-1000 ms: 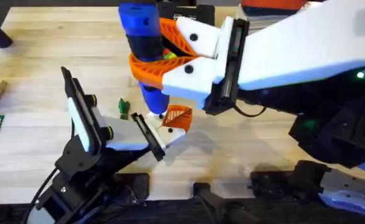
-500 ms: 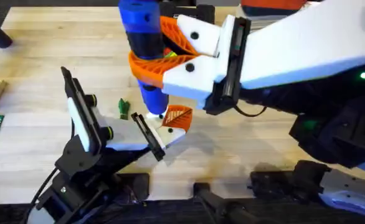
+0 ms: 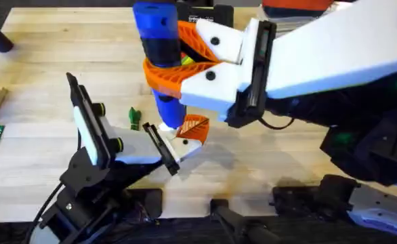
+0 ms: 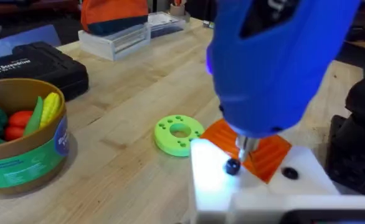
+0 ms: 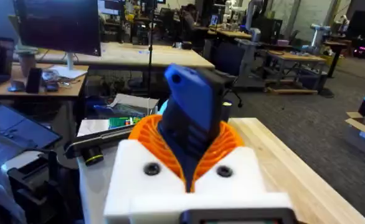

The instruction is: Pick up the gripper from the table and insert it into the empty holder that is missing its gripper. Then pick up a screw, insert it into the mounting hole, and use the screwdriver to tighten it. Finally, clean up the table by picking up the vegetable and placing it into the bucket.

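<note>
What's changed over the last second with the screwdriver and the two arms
Very little. The right gripper, shut on the screwdriver, drifted slightly toward the right in the overhead view, carrying the tool upright with its tip still on the screw. Nothing was taken hold of or let go. The left arm and the vegetable on the table stayed put.

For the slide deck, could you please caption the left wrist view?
Blue screwdriver tip on a black screw in the white mount, beside a lime-green disc and bucket.
</note>
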